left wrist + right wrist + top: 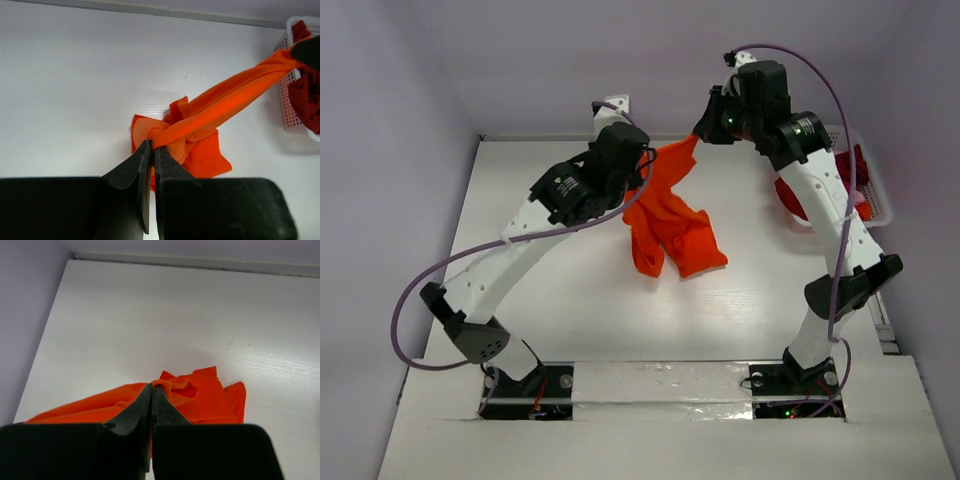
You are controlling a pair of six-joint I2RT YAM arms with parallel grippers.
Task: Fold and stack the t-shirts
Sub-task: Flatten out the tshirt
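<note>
The bright orange t-shirt point(670, 225) hangs bunched over the middle of the table, held up by both grippers. My left gripper point(642, 178) is shut on one edge of it, the cloth pinched at the fingertips in the left wrist view point(152, 143). From there the orange t-shirt point(220, 105) stretches taut up to the right. My right gripper point(700, 135) is shut on the shirt's far upper end, with the orange t-shirt point(200, 395) draped below its tips point(152, 386). The dark crimson t-shirt point(857, 165) lies in the basket, partly hidden by the right arm.
A white latticed basket point(882, 205) stands at the table's right edge, also seen in the left wrist view point(290, 107) with the crimson t-shirt point(307, 97) inside. Lilac walls close in the table at the back and sides.
</note>
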